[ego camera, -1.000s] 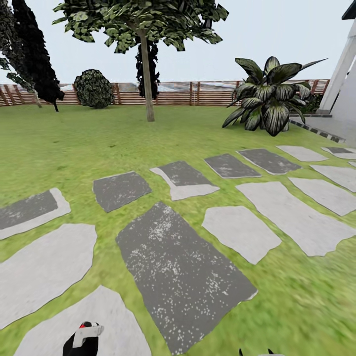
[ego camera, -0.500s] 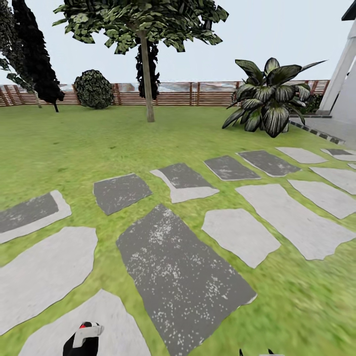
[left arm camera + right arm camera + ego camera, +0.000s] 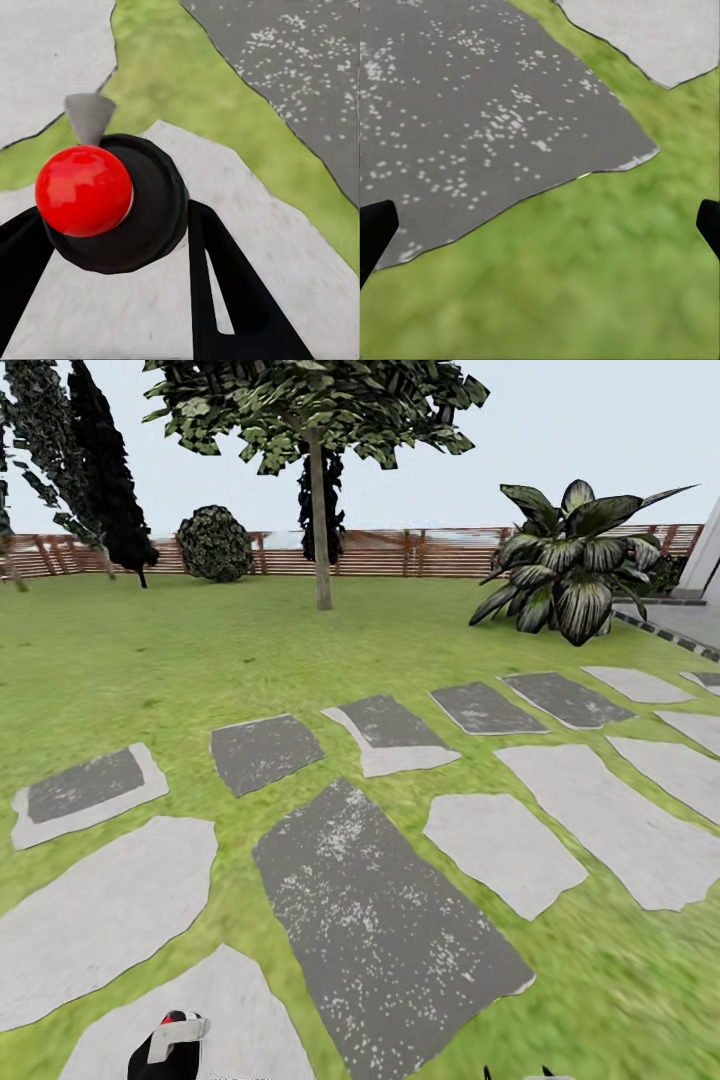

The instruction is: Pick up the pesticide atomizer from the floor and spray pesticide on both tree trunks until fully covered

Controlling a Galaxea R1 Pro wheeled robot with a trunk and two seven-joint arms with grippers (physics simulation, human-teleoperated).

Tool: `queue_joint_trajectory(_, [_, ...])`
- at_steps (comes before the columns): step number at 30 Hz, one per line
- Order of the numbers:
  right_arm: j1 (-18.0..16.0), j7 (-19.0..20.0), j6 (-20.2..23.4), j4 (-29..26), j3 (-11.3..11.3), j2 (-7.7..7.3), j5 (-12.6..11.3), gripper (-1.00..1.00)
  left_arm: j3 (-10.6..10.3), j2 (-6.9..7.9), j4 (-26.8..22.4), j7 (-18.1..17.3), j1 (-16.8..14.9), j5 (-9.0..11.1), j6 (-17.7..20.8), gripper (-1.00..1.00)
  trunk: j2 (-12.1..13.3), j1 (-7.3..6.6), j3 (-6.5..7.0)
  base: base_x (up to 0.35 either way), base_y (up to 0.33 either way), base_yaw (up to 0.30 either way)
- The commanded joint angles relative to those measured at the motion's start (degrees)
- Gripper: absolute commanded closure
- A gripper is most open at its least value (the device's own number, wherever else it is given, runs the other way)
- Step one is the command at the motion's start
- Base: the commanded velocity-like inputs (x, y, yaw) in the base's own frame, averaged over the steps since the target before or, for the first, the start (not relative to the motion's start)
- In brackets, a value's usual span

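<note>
Your left gripper [image 3: 168, 1048] is cut off by the head view's bottom edge, so you see little more than a dark body, a white tab and a red cap. The left wrist view makes it clearer: both black fingers [image 3: 225, 292] are clamped on the pesticide atomizer [image 3: 112, 199], its dark round body topped by a red ball, with a grey cone-shaped nozzle poking past it. It hangs over a pale paving slab [image 3: 247, 247].

Of your right gripper [image 3: 520, 1074] only two dark tips peek over the head view's bottom edge. In the right wrist view its finger tips [image 3: 375, 229] sit at the far sides of the frame, spread wide, nothing between them, above grass [image 3: 585, 277] at the edge of a dark speckled slab [image 3: 472, 112].

Ground: green lawn [image 3: 150, 650] crossed by a path of irregular stepping stones, some dark grey, some pale, the largest dark one [image 3: 385, 920] straight ahead of you. Past the path, mid-lawn, one tree [image 3: 321, 530] stands with a bare trunk and a blocky green crown cut by the top edge. A brown slat fence [image 3: 400, 553] runs along the far edge of the lawn. By the fence: a round dark shrub [image 3: 214, 543] and tall dark columnar trees [image 3: 105, 470] toward the left corner. A broad-leaved plant [image 3: 575, 565] stands at the lawn's right side, a sliver of white wall [image 3: 708, 550] beyond it
</note>
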Motion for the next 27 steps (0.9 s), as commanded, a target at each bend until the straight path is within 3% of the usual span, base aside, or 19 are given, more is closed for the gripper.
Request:
queue_joint_trajectory(1, [0.0,-0.4,-0.1,0.0,0.0,-0.01,0.4,-1.00,0.0,-0.01,0.1,0.0,0.0,0.1,-0.2,1.00,0.4,-0.24,0.14,0.000,0.000,0.276])
queue_joint_trajectory(6, [0.0,-0.4,-0.1,0.0,0.0,-0.01,0.4,-1.00,0.0,-0.02,0.1,0.0,0.0,0.1,-0.2,1.00,2.4,-1.33,1.04,0.000,0.000,0.278])
queue_joint_trajectory(15, [0.0,-0.4,-0.1,0.0,0.0,-0.01,0.4,-1.00,-0.1,-0.18,0.1,0.0,0.0,0.2,-0.2,1.00,2.4,-1.33,1.04,0.005,0.000,0.279])
queue_joint_trajectory(27, [0.0,-0.3,-0.1,-0.1,0.0,-0.01,0.4,-1.00,-0.1,-0.19,0.1,0.0,0.0,0.2,-0.2,1.00,2.4,-1.33,1.04,0.305,0.000,0.057])
